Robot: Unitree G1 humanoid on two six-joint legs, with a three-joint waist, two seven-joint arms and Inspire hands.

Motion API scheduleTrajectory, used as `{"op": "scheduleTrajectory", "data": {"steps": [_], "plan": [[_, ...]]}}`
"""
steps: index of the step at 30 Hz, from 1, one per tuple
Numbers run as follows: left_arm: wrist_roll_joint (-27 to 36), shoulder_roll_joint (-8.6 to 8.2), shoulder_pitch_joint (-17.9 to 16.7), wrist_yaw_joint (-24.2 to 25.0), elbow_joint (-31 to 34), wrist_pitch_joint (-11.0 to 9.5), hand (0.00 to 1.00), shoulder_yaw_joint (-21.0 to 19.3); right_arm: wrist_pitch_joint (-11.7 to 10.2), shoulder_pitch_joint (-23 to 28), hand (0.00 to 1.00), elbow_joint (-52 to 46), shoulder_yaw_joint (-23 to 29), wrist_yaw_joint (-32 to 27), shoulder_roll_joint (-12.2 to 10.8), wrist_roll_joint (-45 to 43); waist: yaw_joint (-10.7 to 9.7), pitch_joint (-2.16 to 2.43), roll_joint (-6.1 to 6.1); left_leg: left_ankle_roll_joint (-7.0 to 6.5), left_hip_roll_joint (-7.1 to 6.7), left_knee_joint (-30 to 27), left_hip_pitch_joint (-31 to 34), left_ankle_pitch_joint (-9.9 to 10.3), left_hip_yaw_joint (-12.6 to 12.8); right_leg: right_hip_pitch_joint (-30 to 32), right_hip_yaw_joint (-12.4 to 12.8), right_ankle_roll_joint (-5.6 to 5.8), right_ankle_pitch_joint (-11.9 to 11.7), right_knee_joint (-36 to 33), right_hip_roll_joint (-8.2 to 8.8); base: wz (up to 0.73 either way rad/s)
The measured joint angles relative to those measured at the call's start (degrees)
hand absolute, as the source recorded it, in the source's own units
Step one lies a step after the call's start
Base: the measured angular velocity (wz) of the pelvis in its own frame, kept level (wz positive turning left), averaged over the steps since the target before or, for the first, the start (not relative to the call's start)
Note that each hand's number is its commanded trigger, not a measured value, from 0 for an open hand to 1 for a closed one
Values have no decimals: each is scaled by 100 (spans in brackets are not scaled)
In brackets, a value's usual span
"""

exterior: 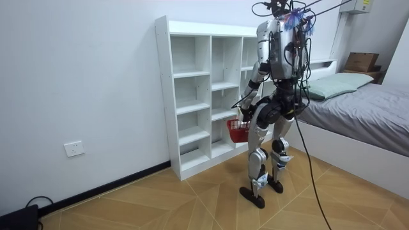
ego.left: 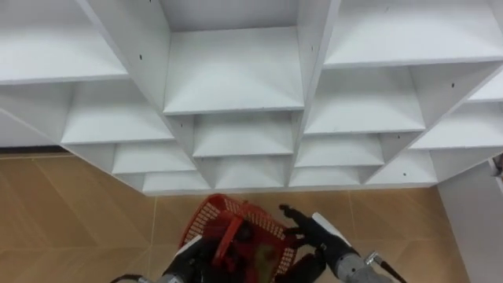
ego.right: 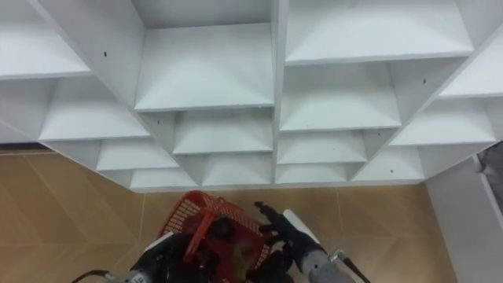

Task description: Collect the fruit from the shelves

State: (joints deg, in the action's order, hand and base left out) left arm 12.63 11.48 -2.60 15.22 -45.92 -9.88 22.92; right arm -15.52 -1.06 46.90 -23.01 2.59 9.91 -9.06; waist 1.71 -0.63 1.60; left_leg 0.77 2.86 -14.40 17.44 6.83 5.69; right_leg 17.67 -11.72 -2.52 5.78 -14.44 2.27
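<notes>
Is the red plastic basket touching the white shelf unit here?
Apart. In the left eye view, a strip of wooden floor shows between the far rim of the red plastic mesh basket and the bottom front edge of the white shelf unit.

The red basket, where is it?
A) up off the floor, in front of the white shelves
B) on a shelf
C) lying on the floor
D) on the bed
A: the red basket hangs at the robot's front, clear of the wooden floor, just before the white shelves.
</notes>
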Motion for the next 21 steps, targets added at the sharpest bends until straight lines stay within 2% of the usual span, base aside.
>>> {"op": "scheduleTrajectory", "data": {"steps": [3, 6, 7, 11, 13, 17, 20, 21], "plan": [[3, 28, -110, -39, -51, -37, 100, -152, -12, 136, 0, 129, 231, -79, 19, 226, -15, 0, -4, 0, -13, 94, -172, 0, -11, -175, -20, 16, 9, 88, 1, 3], [8, 112, -222, -81, -144, -97, 100, -387, 3, 186, 0, 533, 535, -140, 131, 257, -17, 2, -24, -5, -48, 190, -329, -4, -10, -287, -26, 45, 50, 94, 8, 0], [8, 127, -224, -83, -299, -146, 100, -511, 7, 210, 0, 719, 631, -160, 162, 254, -17, 1, -48, -6, -57, 230, -407, -4, -6, -344, -15, 53, 68, 95, 9, 0], [-7, 131, -260, -121, -858, -171, 100, -990, 19, 375, 0, 1217, 954, -176, 149, 246, -16, 41, -176, -5, -56, 269, -529, -3, -7, -512, 13, 65, 83, 201, -2, 3], [-102, 129, -354, -133, -898, -171, 100, -1152, 52, 479, 0, 1345, 1093, -181, 148, 251, -15, 42, -191, -5, -58, 285, -606, -2, -7, -631, 9, 77, 75, 282, -39, 5], [-92, 124, -487, -228, -917, -171, 100, -1340, 69, 678, 0, 1358, 1185, -214, 131, 274, 5, 31, -172, 1, -59, 379, -873, 4, -9, -891, 10, 88, 84, 392, -58, 0], [-26, 116, -539, -238, -921, -172, 100, -1382, 67, 725, 0, 1451, 1223, -204, 123, 382, 7, 6, -120, 11, -64, 488, -1119, 22, -8, -1070, 47, 102, 142, 400, -66, -1], [42, 104, -559, -236, -922, -173, 100, -1398, 67, 732, 0, 1517, 1298, -175, 115, 426, 10, 14, -109, 16, -63, 500, -1184, 35, -2, -1103, 59, 103, 152, 399, -68, -4]]}}
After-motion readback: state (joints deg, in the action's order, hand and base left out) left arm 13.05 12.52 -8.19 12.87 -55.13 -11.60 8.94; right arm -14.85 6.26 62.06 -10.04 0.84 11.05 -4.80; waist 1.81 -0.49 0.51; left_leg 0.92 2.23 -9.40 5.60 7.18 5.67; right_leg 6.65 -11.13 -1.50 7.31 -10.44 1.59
